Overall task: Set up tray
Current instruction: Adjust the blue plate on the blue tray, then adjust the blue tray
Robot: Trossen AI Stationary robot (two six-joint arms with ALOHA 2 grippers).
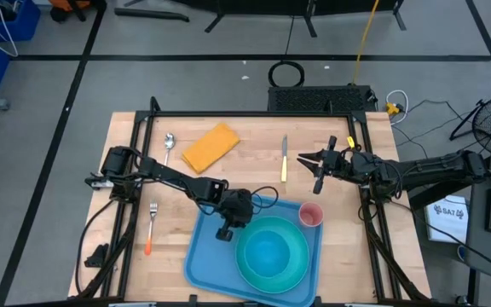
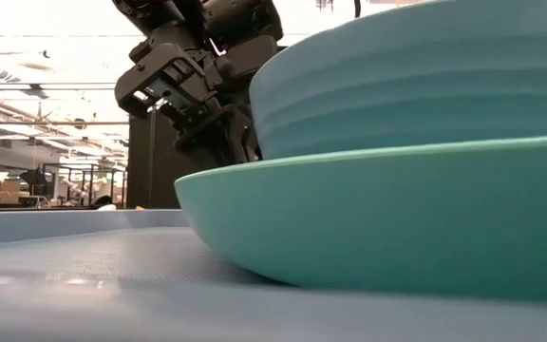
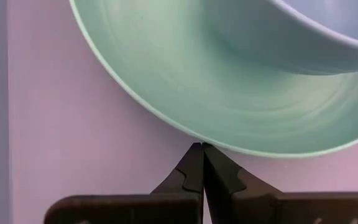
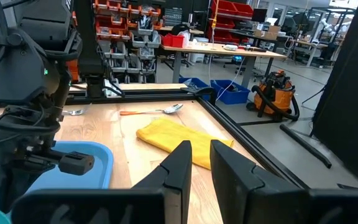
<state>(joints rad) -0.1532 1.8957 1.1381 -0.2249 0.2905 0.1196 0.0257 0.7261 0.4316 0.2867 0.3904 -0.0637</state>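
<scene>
Beneath the left gripper's closed fingers lies the tray.

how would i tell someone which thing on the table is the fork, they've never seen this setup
Start from the light-blue tray at the near edge of the wooden table; the fork lies on bare wood just to its left. It lies alone there, a silver head on an orange handle, while the spoon and the yellow-handled knife lie at the far side by the yellow cloth.
</scene>
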